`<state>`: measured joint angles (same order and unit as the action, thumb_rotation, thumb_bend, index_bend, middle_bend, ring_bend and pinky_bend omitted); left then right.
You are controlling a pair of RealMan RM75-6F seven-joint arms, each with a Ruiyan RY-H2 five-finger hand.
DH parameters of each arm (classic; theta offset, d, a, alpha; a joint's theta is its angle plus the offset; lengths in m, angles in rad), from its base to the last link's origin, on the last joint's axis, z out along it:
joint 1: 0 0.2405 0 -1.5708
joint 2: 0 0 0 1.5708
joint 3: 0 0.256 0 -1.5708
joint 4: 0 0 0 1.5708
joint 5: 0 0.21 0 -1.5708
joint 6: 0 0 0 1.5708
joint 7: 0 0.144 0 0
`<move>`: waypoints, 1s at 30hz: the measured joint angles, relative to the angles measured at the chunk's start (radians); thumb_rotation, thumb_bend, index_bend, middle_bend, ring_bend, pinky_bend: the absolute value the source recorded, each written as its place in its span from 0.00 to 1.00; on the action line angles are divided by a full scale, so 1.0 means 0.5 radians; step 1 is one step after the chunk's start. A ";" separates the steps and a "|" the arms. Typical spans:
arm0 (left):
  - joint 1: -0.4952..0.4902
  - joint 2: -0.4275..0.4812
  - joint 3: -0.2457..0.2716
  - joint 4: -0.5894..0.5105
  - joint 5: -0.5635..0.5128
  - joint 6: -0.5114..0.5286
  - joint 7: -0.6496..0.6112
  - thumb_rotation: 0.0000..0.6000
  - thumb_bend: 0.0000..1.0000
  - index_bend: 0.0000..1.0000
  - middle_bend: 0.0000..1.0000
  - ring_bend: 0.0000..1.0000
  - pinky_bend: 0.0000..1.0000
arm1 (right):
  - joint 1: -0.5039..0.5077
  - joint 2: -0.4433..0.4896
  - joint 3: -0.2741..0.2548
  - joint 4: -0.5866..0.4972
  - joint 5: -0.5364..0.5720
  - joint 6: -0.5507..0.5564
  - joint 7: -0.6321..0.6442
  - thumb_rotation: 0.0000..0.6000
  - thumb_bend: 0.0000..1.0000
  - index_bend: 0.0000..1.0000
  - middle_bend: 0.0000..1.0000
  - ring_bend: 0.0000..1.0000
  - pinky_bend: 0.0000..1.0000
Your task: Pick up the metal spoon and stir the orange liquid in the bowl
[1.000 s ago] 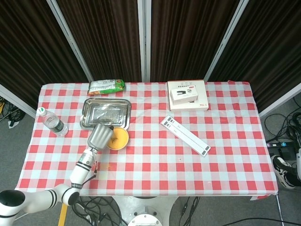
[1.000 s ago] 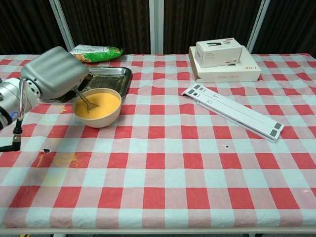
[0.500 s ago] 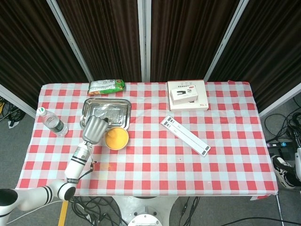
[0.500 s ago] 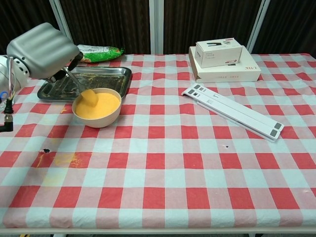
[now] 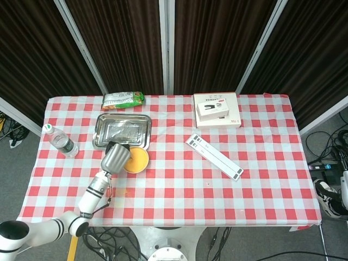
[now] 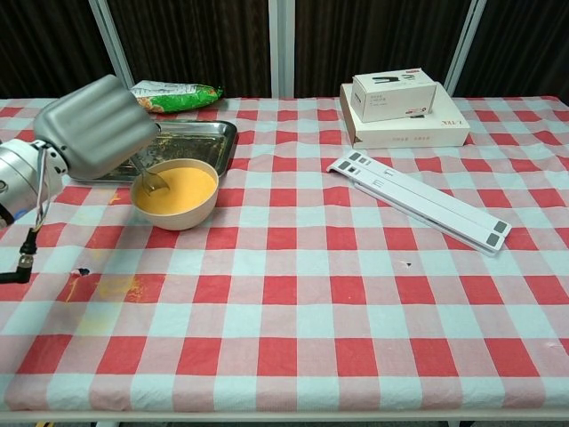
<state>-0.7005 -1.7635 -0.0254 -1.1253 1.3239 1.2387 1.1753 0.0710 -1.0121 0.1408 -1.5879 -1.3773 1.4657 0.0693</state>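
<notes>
The bowl (image 6: 175, 194), taken here as the landmark, is seen a little left of the middle of the checked table (image 6: 356, 294), directly in front of the steel tray (image 6: 191, 135), and it is filled almost to its rim with the orange liquid (image 6: 182, 189). The left hand (image 6: 96, 126) is held just left of the bowl and slightly above its rim, its back turned to both cameras, so how far the fingers are closed cannot be read directly; the metal spoon (image 6: 149, 177) is seen running down from beneath it into the liquid at the bowl's left side, so it is judged to be gripped there. The right hand is not shown in either view. The stirring step is judged to be under way. It is best done with the spoon's tip kept below the surface and swept in small circles well inside the rim, because the bowl is full and light: a wide or fast stroke could slop liquid over the edge or push the bowl toward the tray. An orange stain (image 6: 114, 286) is visible on the cloth in front of the bowl, to its left, which suggests spills happen easily. The handle should be kept steeply inclined and the wrist clear of the rim.
</notes>
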 measured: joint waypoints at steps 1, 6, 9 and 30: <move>0.005 -0.007 -0.004 -0.004 -0.005 -0.007 -0.008 1.00 0.44 0.67 1.00 0.98 1.00 | -0.001 0.000 0.000 0.002 0.001 0.001 0.002 1.00 0.05 0.08 0.16 0.01 0.10; 0.023 -0.015 -0.058 -0.063 -0.078 -0.059 -0.128 1.00 0.44 0.67 1.00 0.98 1.00 | -0.004 -0.002 0.001 0.011 0.005 0.000 0.016 1.00 0.05 0.08 0.16 0.01 0.10; 0.034 -0.010 -0.108 -0.099 -0.133 -0.088 -0.234 1.00 0.44 0.67 1.00 0.98 1.00 | -0.004 -0.002 0.002 0.014 0.006 0.000 0.022 1.00 0.05 0.08 0.16 0.01 0.10; 0.022 0.170 -0.262 -0.309 -0.255 -0.066 -0.283 1.00 0.44 0.67 1.00 0.97 1.00 | -0.010 0.007 0.006 -0.004 0.002 0.015 0.015 1.00 0.05 0.08 0.16 0.01 0.10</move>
<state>-0.6897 -1.6784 -0.1562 -1.2798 1.1963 1.2058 1.0338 0.0658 -1.0084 0.1437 -1.5899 -1.3765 1.4731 0.0767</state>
